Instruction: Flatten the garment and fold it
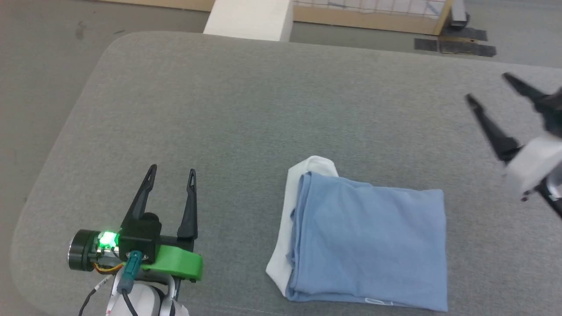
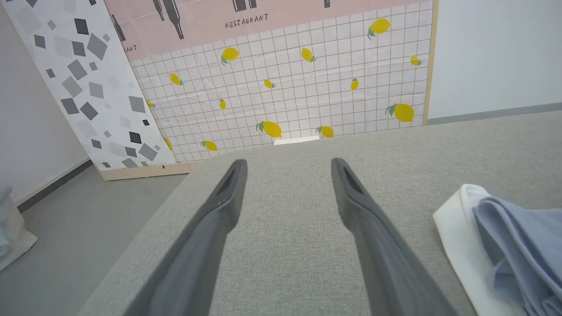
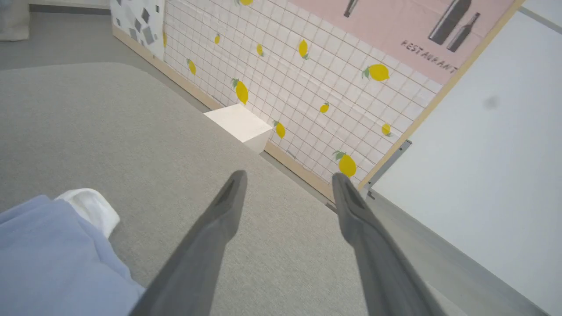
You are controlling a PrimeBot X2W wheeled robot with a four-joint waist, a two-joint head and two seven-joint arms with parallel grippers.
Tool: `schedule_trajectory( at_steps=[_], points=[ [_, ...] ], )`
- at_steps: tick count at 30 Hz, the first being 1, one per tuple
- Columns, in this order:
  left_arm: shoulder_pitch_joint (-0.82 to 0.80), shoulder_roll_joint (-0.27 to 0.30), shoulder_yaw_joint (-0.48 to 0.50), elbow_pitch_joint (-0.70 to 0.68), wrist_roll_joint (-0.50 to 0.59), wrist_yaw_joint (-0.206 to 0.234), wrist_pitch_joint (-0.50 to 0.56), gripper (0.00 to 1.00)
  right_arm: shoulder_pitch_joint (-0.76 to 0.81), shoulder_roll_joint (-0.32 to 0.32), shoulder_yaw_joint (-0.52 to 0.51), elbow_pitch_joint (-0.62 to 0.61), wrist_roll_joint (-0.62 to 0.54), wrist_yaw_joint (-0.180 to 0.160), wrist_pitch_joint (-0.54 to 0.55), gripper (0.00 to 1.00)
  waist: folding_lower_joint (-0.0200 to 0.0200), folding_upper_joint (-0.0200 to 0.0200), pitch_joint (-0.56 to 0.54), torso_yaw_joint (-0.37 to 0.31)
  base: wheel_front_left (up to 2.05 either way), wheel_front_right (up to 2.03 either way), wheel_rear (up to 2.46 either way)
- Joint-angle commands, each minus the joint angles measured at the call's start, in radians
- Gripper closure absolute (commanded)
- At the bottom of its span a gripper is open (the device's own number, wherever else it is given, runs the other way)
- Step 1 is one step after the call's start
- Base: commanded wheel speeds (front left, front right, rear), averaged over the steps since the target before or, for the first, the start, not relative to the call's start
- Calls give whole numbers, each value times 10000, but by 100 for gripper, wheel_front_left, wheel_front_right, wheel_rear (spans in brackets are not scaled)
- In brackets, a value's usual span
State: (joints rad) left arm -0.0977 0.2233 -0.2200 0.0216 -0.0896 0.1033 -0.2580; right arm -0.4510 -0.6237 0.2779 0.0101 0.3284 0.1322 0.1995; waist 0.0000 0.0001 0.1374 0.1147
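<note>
The garment (image 1: 373,245) lies folded into a compact light blue rectangle on the grey padded surface (image 1: 246,109), toward its near edge, with white fabric showing along the side nearest my left gripper (image 1: 172,169). That gripper sits low to the left of the fold, fingers spread and grasping nothing. My right gripper (image 1: 488,87) hangs off to the far right, clear of the cloth, its fingers likewise parted and empty.
</note>
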Motion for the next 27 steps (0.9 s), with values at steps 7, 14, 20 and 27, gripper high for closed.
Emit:
schedule_trajectory(
  at_steps=[7, 14, 20, 27],
  points=[
    [105, 7, 173, 3, -216, -132, -38, 0, 1444, 354, -2147, 272, -362, -15, -1811, 0, 0, -1, -105, -727, 0, 0, 0],
    [217, 5, 203, 65, -379, -240, -38, 0, 3368, 2115, -3895, -664, -803, -15, -2630, 0, 0, -1, -38, -940, 0, 0, 0],
    [396, -5, 5, 246, -479, -382, 59, 0, 4484, 3371, -4326, -1492, -1336, -15, -2846, 0, 0, -1, -3, -975, 0, 0, 0],
    [433, 18, -124, 274, -467, -367, 60, 0, 5150, 4120, -4330, -1925, -1724, -15, -2938, 0, 0, -1, 87, -938, 0, 0, 0]
  ],
)
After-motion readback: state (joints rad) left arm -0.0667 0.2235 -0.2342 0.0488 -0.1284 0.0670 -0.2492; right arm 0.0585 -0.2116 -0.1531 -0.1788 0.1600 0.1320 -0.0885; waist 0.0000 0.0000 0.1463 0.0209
